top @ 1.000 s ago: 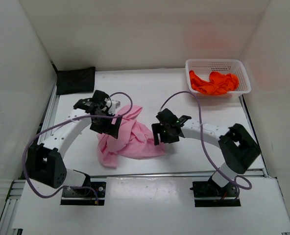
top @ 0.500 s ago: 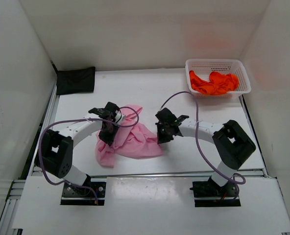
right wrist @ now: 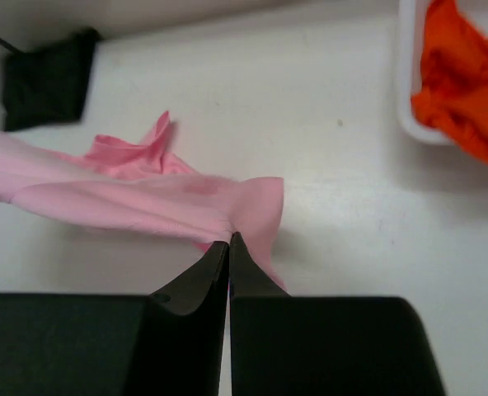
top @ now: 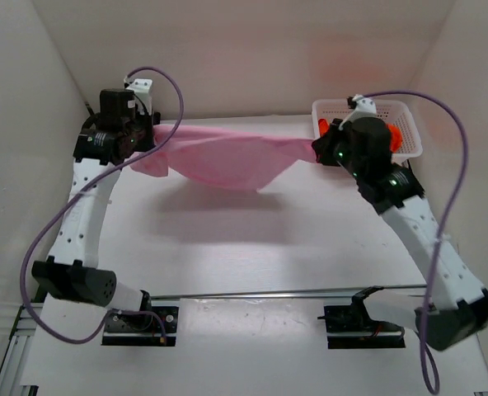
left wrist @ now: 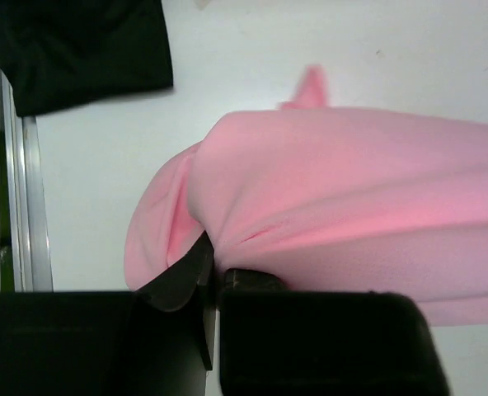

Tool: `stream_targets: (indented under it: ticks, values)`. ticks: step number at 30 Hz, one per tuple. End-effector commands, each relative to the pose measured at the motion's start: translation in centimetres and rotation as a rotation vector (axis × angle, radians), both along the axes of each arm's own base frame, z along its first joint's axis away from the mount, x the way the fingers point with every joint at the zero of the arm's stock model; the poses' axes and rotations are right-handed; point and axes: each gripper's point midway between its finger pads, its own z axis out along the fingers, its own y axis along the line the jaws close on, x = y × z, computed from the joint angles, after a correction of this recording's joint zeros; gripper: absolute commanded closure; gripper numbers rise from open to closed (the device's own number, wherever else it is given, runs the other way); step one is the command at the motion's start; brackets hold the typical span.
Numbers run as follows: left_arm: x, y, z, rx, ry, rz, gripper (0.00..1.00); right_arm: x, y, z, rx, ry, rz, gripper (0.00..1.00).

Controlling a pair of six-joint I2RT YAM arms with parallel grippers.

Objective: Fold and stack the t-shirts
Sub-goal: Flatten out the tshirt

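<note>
Cloth held aloft between two robot arms, seen from above. Stretched across the upper middle of the frame: light pink t-shirt (top: 227,153), hanging like a hammock above the white table (top: 269,247), sagging lowest right of its centre, with a soft shadow on the surface below. At upper left, left gripper (top: 137,136), pinched tight on one bunched end of the pink cloth; in its wrist view, black fingers (left wrist: 182,276) almost touching, with a fold of pink squeezed between them. At upper right, right gripper (top: 321,150), clamped on the opposite end; in its wrist view, two black tips pressed together on a thin pinch of fabric. Just behind the right gripper, at the upper right corner of the table: white mesh basket (top: 409,111) holding a crumpled bright orange-red t-shirt (top: 395,136). In the upper left of the left wrist view: black t-shirt (left wrist: 83,49), lying on the table, apart from the pink one. Changed from a second ago: then both arms low at mid-table, jaws wide over a crumpled pink heap; now raised and spread toward the back wall, jaws closed, the heap lifted and pulled out long. Basket and orange-red shirt unmoved.
</note>
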Motion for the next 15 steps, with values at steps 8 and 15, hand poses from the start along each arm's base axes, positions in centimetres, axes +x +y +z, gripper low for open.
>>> stream_targets:
  ticks: [8, 15]
  values:
    - [-12.4, -1.5, -12.7, 0.064, 0.386, -0.124, 0.49, -11.1, 1.1, -8.8, -0.054, 0.120, 0.144, 1.00]
    - [-20.2, 1.1, -20.4, 0.104, 0.642, -0.093, 0.12, -20.8, 0.5, -22.1, -0.112, 0.472, 0.155, 0.35]
